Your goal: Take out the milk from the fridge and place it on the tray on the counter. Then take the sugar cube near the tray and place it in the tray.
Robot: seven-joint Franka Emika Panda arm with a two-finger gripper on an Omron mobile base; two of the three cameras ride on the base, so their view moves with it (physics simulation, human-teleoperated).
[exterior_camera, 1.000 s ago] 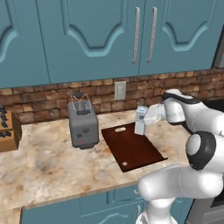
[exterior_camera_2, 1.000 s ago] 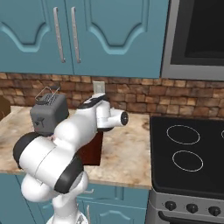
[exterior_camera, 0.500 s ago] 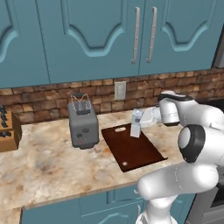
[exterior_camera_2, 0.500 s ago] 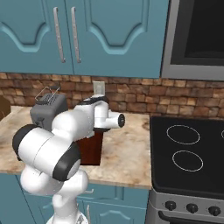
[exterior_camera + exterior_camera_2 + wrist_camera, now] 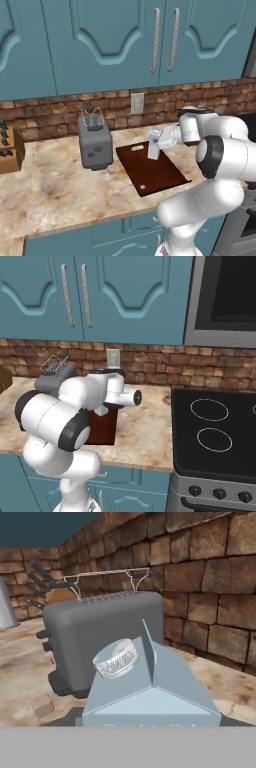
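A: Milk (image 5: 154, 146) status?

B: Pale grey-blue carton with a gable top, upright over the far end of the tray (image 5: 151, 167), held by the gripper (image 5: 162, 144) from the right. Whether its base touches the board I can't tell. In the hand view a ribbed white round cap sits on the slanted roof. There's faint lettering at the bottom of the carton face, unreadable.

A: Change versus a second ago?

B: Carton and hand have slid left along the tray, toward the toaster (image 5: 94, 140). The elbow has swung up and nearer the camera. Jaws unchanged, clamped on the carton's sides.

A: Surroundings?

B: The tray is a flat dark brown board with its slot handle at the far end, lying on the beige marbled counter (image 5: 55, 185). The sugar cube (image 5: 112, 171) is a small pale block on the counter between toaster and tray, near the toaster's foot. The toaster is matte grey with a wire rack on top. Behind it a red-brown brick backsplash, a white outlet plate (image 5: 137, 103), and teal cabinets above. A knife block (image 5: 8, 152) sits far left.
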